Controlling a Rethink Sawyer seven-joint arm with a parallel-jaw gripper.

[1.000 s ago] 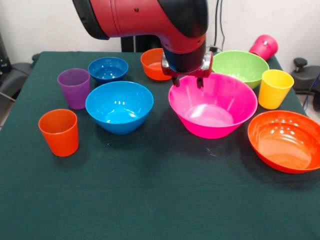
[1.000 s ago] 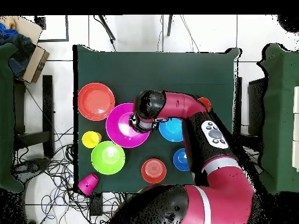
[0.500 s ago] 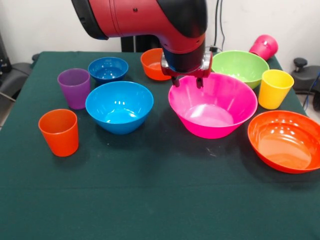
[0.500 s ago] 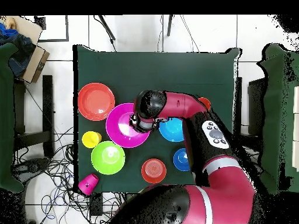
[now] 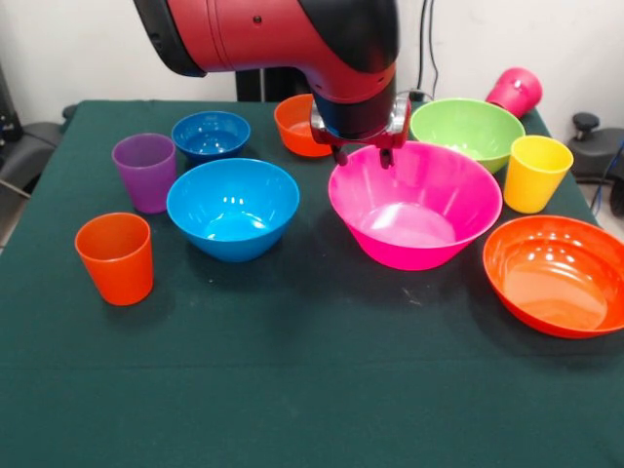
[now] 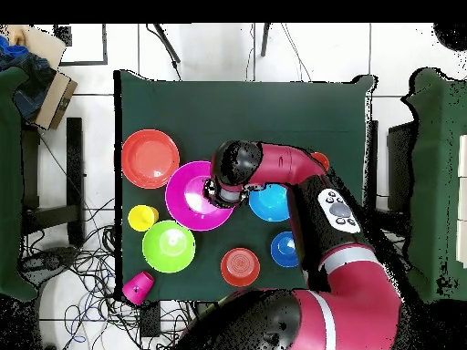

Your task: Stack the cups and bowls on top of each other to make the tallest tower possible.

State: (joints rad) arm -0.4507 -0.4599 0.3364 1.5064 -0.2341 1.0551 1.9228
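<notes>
My gripper (image 5: 363, 156) hangs open over the far rim of the very large pink bowl (image 5: 429, 249), fingertips a little above the rim and holding nothing. The medium blue bowl (image 5: 233, 207) sits left of the pink one, with the small blue bowl (image 5: 211, 134) and small orange bowl (image 5: 297, 124) behind. The lime green bowl (image 5: 467, 132) and large orange bowl (image 5: 556, 273) are to the right. The orange cup (image 5: 115, 256), purple cup (image 5: 145, 171) and yellow cup (image 5: 535, 173) stand upright. The magenta cup (image 5: 515, 91) lies tipped at the far right corner. Overhead, my gripper (image 6: 217, 193) is at the pink bowl's (image 6: 187, 200) edge.
All pieces rest separately on the dark green tablecloth (image 5: 312, 390). The arm (image 6: 301, 173) covers part of the table's right side in the overhead view. A cardboard box (image 6: 50, 91) and cables lie on the floor beside the table.
My gripper has stayed at the same height above the pink bowl's far rim and shifted a little away from it. No cup or bowl has moved.
</notes>
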